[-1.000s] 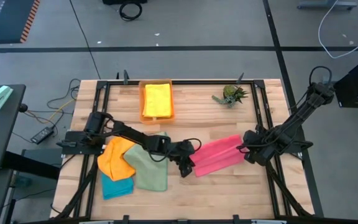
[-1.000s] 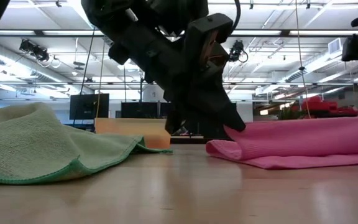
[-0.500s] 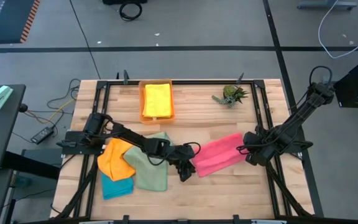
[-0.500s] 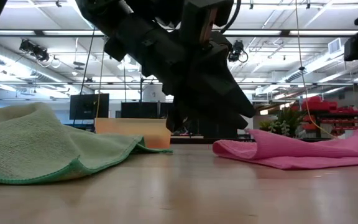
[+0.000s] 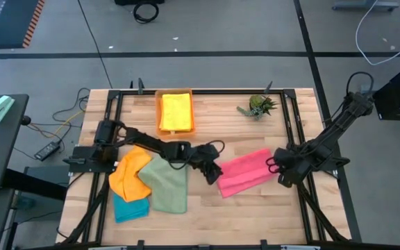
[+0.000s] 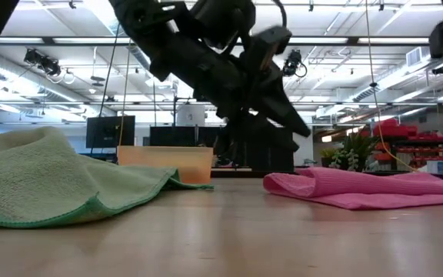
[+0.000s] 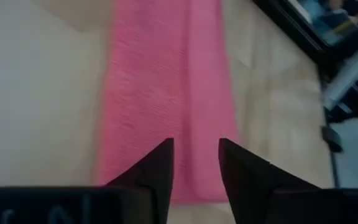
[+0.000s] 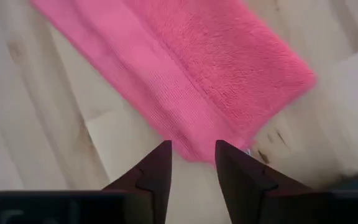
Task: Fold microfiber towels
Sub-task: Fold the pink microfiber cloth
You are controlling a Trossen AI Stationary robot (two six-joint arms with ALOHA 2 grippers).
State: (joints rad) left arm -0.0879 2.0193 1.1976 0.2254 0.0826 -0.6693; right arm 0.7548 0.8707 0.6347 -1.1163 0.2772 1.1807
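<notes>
Pink towel (image 5: 245, 173) is lying flat on the table (image 5: 269, 208), folded into a long strip, between your two arms. Left gripper (image 5: 212, 171) sits just off its one end, right gripper (image 5: 275, 165) off the other. Both wrist views show the jaws parted with nothing between them, hanging above the cloth, so neither one has hold of anything.

What I'd watch: the strip lies at a slant and its layers don't quite line up at the edge in the right wrist view. If you go for the next fold and only pinch the top layer, the fold could peel open. Grab the ends unevenly and you'll probably get a skewed fold. Left arm also reaches right across the green towel (image 5: 165, 184), so a low sweep could drag it, and the orange towel (image 5: 129, 175) and teal towel (image 5: 130, 207) piled beside it.

Container-wise, the orange tray (image 5: 175, 130) at the back holds one yellow towel (image 5: 176, 111), folded flat. The plant (image 5: 259, 105) stands well clear of everything.
</notes>
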